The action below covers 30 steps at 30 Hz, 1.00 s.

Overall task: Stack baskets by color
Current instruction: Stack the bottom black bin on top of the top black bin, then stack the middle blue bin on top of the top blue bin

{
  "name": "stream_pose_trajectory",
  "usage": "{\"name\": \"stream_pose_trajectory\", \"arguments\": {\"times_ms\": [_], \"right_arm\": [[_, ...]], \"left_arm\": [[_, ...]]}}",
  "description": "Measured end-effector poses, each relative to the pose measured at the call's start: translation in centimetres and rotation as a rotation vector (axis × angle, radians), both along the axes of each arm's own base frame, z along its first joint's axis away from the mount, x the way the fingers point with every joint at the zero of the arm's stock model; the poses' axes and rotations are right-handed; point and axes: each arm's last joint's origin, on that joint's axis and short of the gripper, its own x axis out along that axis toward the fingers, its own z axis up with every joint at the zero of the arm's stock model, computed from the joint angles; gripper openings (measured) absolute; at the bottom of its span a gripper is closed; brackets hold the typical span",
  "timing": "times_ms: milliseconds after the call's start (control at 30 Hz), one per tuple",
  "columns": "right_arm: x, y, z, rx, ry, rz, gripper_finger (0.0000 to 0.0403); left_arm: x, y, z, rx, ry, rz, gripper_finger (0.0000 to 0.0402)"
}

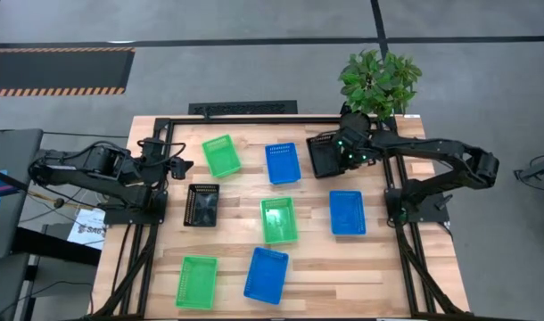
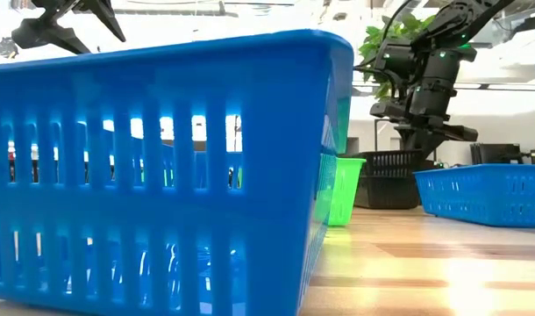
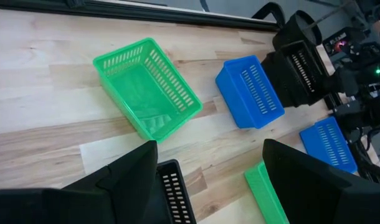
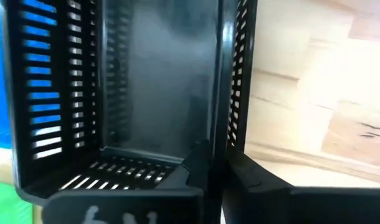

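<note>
Table (image 1: 361,267) is pale wood planks with visible grain, framed by black metal rails. Baskets are all shallow rectangular plastic trays with slotted mesh walls and rounded rims.

Right gripper (image 1: 337,153) is at the far right part of the table, at the rim of a black basket (image 1: 323,156) (looks like more than one nested, can't confirm). In the right wrist view one wall of it (image 4: 218,74) sits between the two dark fingers; jaws nearly closed around it, whether they actually pinch I can't tell.

Left gripper (image 1: 181,167) hangs near the far left corner, fingers spread wide, nothing between them.

Rest of the baskets, each apart from the others:
- green basket (image 1: 221,154) far side, left of centre, rotated slightly
- blue basket (image 1: 283,163) far side, centre
- second black basket (image 1: 201,204) left of centre
- middle green basket (image 1: 278,219) at table centre
- right blue basket (image 1: 347,212) toward the right edge
- near green basket (image 1: 196,281) at the near left corner
- near blue basket (image 1: 267,273) at the near edge

Leafy potted plant (image 1: 380,80) at the far right corner. No readable writing on the baskets.
</note>
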Motion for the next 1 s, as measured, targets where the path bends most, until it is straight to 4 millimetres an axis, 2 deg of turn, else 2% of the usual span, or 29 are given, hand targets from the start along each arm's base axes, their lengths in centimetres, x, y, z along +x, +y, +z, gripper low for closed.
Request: {"name": "stream_pose_trajectory", "arguments": {"times_ms": [200, 400, 600, 700, 1000], "right_arm": [[-0.1, -0.1, 0.0, 0.001, -0.001, -0.003, 0.0079], [-0.4, -0.6, 0.2, 0.017, -0.014, -0.001, 0.0143], [-1.1, 0.7, 2.8, 0.005, -0.076, -0.004, 0.0196], [-1.8, 2.6, 3.7, 0.050, -0.071, -0.004, 0.0206], [-3.1, 11.6, 4.0, 0.224, 0.095, 0.021, 0.0200]], "left_arm": [[0.0, 0.0, 0.0, 0.002, 0.000, 0.001, 0.0278], [0.0, 0.0, 0.0, 0.004, 0.000, 0.003, 0.0278], [0.0, 0.0, 0.0, -0.005, 0.001, -0.005, 0.0278], [0.0, 0.0, 0.0, -0.005, 0.001, -0.005, 0.0278], [0.0, 0.0, 0.0, -0.006, 0.001, -0.006, 0.0278]]}}
